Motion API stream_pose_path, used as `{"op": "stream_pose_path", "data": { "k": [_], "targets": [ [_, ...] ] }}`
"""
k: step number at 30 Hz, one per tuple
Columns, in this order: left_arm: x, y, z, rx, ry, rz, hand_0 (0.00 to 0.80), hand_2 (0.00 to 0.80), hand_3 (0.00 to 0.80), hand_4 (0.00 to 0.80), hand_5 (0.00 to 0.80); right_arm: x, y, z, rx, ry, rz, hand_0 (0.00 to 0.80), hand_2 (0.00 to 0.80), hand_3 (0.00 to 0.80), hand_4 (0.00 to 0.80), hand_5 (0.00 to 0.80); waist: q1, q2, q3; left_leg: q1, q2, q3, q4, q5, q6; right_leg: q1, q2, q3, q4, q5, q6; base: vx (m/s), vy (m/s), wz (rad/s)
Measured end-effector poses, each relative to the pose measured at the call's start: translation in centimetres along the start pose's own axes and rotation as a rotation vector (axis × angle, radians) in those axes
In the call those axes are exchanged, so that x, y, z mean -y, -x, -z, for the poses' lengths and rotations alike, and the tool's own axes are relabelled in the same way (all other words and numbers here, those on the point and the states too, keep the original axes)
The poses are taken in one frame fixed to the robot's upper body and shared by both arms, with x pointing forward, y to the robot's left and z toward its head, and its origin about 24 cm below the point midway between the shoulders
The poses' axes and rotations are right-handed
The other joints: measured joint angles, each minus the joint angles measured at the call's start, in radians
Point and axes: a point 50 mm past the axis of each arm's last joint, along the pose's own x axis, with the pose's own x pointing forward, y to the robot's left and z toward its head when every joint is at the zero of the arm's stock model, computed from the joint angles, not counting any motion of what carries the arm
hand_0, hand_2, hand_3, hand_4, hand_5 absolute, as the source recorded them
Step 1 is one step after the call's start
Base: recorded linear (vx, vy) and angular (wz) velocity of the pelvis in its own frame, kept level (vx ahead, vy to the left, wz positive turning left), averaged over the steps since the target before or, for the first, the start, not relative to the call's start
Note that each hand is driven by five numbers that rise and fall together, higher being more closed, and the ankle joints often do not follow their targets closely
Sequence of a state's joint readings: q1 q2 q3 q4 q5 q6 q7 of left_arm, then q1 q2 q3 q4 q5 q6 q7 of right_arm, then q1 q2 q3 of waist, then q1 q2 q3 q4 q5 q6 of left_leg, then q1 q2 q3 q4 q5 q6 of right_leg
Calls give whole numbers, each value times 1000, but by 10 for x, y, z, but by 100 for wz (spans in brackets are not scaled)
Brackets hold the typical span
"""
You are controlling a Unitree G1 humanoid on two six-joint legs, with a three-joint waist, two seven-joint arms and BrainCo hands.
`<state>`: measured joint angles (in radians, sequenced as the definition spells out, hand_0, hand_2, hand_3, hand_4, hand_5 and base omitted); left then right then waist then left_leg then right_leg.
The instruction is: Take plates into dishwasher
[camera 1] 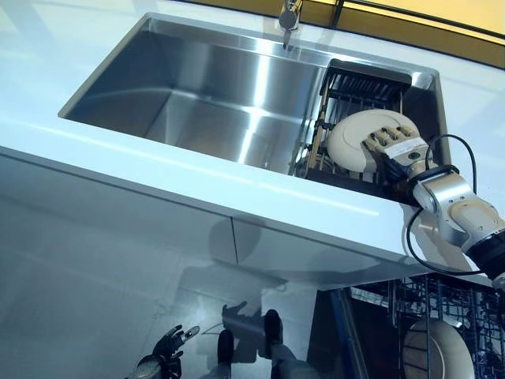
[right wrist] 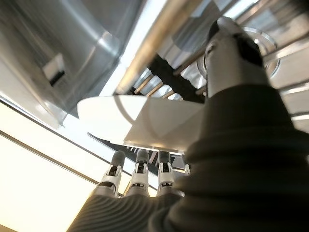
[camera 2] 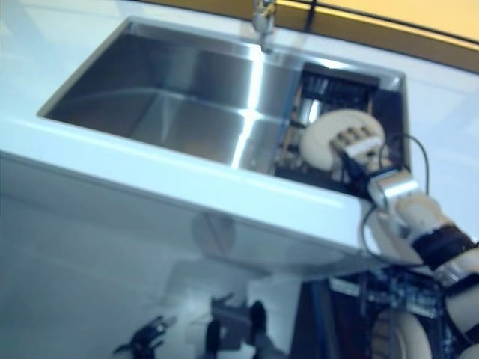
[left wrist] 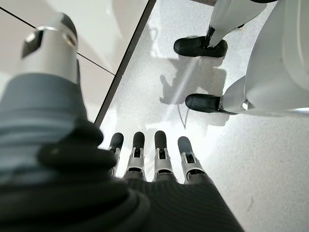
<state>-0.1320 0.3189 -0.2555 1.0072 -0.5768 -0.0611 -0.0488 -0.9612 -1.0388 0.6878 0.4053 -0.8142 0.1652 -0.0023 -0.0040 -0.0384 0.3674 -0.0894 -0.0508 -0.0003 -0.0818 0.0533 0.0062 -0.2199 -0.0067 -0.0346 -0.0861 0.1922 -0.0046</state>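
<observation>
Right robot hand (camera 1: 392, 143) is what I check first in the left eye view: its fingers lie across the face of a cream-white plate (camera 1: 357, 142), which lies tilted, rather flat, in the dark wire rack (camera 1: 355, 87) at the right end of the steel sink (camera 1: 213, 87). The plate is round, plain and glossy. A tap (camera 1: 289, 14) rises behind the sink, and a white counter (camera 1: 158, 170) runs along the sink's near edge with pale cabinet fronts below. At the lower right I see the open dishwasher (camera 1: 379, 316), with a second plate (camera 1: 438, 347) standing upright in its wire basket. My left robot hand (camera 1: 167, 347) hangs low by the floor, well apart from all this.

From the right eye view I get the same layout: plate (camera 2: 329, 142) in the rack, fingers (camera 2: 358, 139) on its face.

Through the left wrist view, the left robot hand (left wrist: 154, 159) shows straight, relaxed fingers that hold nothing, over a light speckled floor (left wrist: 270, 164).

On the right wrist view, the plate (right wrist: 140, 121) fills the middle, seen nearly edge-on as a thin white disc. It sits within the open right robot hand (right wrist: 145, 179), the thumb (right wrist: 227, 53) on one side and the fingers (right wrist: 138, 174) on the other. Rack bars (right wrist: 164, 82) and the sink's steel wall (right wrist: 72, 29) show past it.
</observation>
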Motion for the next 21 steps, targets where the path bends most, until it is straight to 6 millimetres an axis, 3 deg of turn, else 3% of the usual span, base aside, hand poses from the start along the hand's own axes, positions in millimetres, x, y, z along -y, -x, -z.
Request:
{"op": "stream_pose_path", "data": {
  "k": [5, 6, 7, 8, 9, 16, 21],
  "targets": [
    [1, 0, -1, 3, 7, 5, 0, 0, 0, 0, 0, 7, -6, 8, -46, 45, 26, 0, 0, 0, 0, 0, 7, 9, 5, -16, 1, -3, 4, 1, -1, -14, 0, -5, 0, 3, -4, -3, 0, 1],
    [2, -1, -2, 6, 7, 6, 0, 0, 0, 0, 0, 7, -6, 10, -56, 46, 25, 82, 82, 82, 82, 82, 12, 11, 7, -16, 1, -3, 4, 1, -1, -14, 0, -5, 0, 3, -4, 0, 0, 0],
    [3, -1, -3, 9, 7, 8, 0, 0, 0, 0, 0, 7, -7, 13, -71, 53, 28, 540, 540, 540, 540, 540, 19, 13, 8, -16, 1, -3, 4, 1, -1, -14, 0, -5, 0, 3, -4, 0, 0, 0],
    [3, -1, -4, 11, 7, 9, 0, 0, 0, 0, 0, 8, -8, 13, -77, 57, 31, 718, 718, 718, 718, 718, 21, 15, 9, -17, 0, -3, 4, 1, -1, -14, 0, -5, 0, 3, -4, 0, 0, 0],
    [3, -1, -4, 13, 8, 10, 0, 0, 0, 0, 0, 13, -10, 13, -80, 77, 59, 800, 800, 800, 800, 800, 21, 17, 10, -19, 0, -4, 5, 1, -1, -15, -1, -7, 0, 3, -4, -15, 11, 4],
    [6, -2, -4, 14, 33, 20, 0, 0, 0, 0, 0, 32, -15, 18, -107, 176, 188, 800, 800, 800, 800, 800, 31, 27, 14, -28, -3, -12, 9, 2, 0, -21, -4, -13, 0, 3, -4, -12, 8, 2],
    [10, -3, -8, 24, 25, 34, 0, 0, 0, 0, 0, 32, -15, 26, -143, 199, 243, 800, 800, 800, 800, 800, 48, 34, 17, -31, -5, -18, 9, 4, 2, -21, -7, -17, 0, 3, -4, -6, 2, 2]
  ]
}}
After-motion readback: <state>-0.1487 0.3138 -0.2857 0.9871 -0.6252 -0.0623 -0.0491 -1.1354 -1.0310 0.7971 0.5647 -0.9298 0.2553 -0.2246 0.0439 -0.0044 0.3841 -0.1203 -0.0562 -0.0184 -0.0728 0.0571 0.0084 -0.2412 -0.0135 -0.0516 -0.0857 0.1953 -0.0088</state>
